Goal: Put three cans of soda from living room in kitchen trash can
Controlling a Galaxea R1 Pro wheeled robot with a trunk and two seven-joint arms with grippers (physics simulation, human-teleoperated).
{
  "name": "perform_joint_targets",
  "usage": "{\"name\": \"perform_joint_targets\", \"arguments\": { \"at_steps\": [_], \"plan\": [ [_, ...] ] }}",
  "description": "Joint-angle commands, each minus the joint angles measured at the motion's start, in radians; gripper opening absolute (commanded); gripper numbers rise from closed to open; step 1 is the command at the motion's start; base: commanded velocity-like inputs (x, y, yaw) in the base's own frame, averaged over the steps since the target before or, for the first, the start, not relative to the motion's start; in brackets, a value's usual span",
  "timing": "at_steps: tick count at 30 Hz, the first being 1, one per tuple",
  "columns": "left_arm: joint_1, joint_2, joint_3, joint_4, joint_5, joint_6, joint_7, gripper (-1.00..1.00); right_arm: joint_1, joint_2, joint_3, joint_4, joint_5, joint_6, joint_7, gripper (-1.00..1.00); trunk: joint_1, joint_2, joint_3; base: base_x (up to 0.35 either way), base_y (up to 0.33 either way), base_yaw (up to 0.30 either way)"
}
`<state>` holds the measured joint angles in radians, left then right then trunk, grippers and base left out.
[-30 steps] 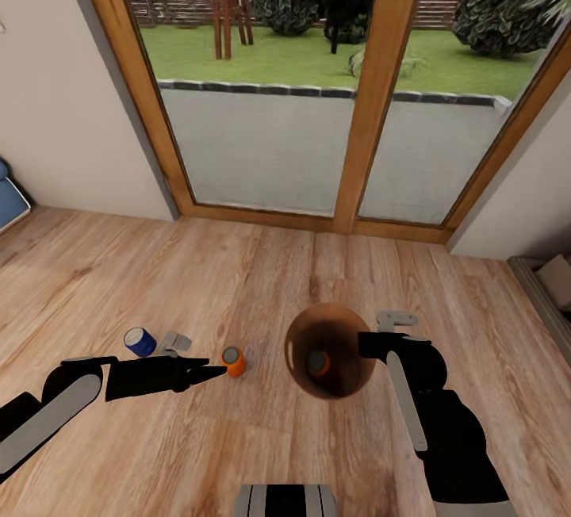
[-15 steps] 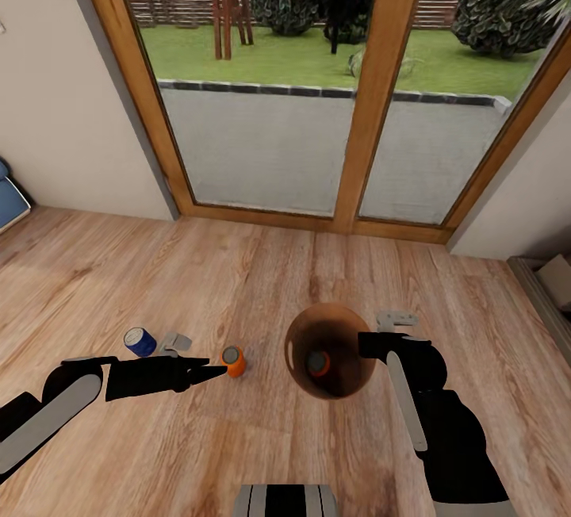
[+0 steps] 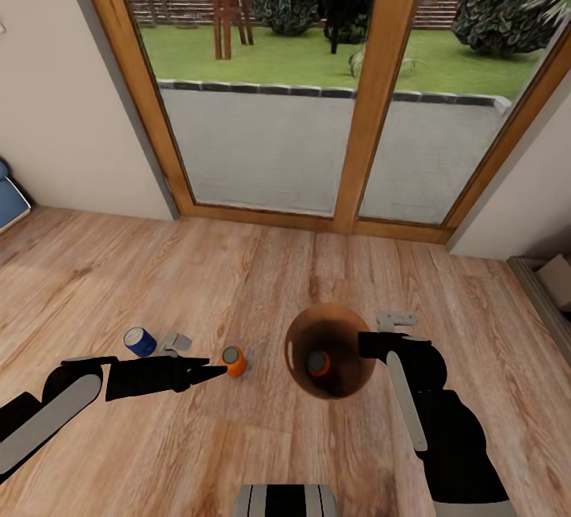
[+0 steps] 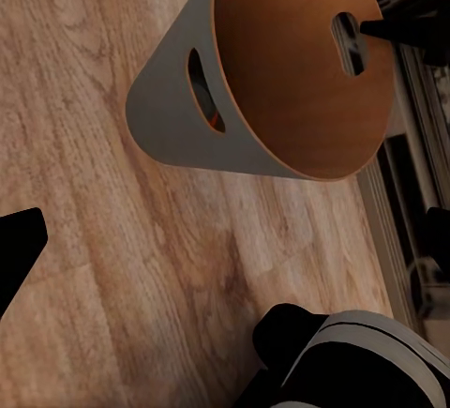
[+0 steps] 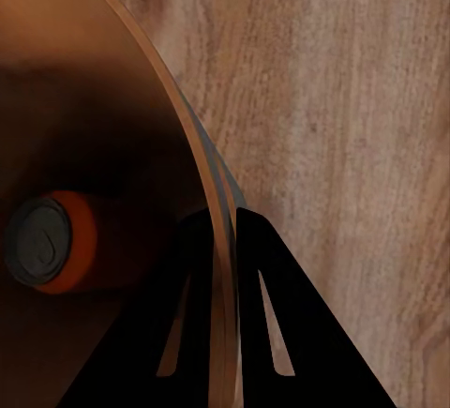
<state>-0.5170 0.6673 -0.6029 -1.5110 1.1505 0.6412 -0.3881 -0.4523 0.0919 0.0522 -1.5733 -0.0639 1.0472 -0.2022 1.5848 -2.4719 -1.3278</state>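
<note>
I am in the living room, and the tash can (image 3: 342, 325), dark outside and wood-coloured inside, hangs just above the plank floor. My right gripper (image 3: 365, 345) is shut on its rim (image 5: 190, 136), one finger on each side of the wall. An orange can of soda (image 3: 319, 363) lies at the bin's bottom (image 5: 52, 244). A second orange can (image 3: 232, 360) stands on the floor, and my left gripper (image 3: 216, 374) is empty in the air, open, with both fingertips (image 4: 19, 249) showing. A dark blue can (image 3: 139, 341) stands further left, behind my left arm.
Wood-framed glass doors (image 3: 374, 105) close off the far side, with pale walls on either side. A blue sofa corner (image 3: 8, 201) sits at the left edge and a low ledge with a box (image 3: 555, 279) at the right. Open plank floor surrounds the cans.
</note>
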Motion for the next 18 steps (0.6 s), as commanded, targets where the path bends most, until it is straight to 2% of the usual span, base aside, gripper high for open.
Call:
{"name": "perform_joint_targets", "arguments": {
  "at_steps": [1, 12, 18],
  "plan": [
    [0.0, 0.0, 0.0, 0.0, 0.0, 0.0, 0.0, 1.0, 0.0, 0.0, 0.0, 0.0, -0.01, 0.0, 0.004, -1.0, 0.0, 0.0, 0.0, 0.0, 0.0, 0.0],
    [0.0, -0.001, -0.002, 0.0, 0.0, -0.005, 0.0, 1.0, 0.0, 0.0, 0.0, 0.0, -0.01, 0.0, 0.004, -1.0, 0.0, 0.0, 0.0, 0.008, 0.0, 0.0],
    [0.0, 0.0, 0.0, 0.0, 0.0, -0.002, 0.0, 1.0, 0.0, 0.0, 0.0, 0.0, -0.01, 0.0, 0.004, -1.0, 0.0, 0.0, 0.0, 0.267, 0.0, 0.0]
  ]
}}
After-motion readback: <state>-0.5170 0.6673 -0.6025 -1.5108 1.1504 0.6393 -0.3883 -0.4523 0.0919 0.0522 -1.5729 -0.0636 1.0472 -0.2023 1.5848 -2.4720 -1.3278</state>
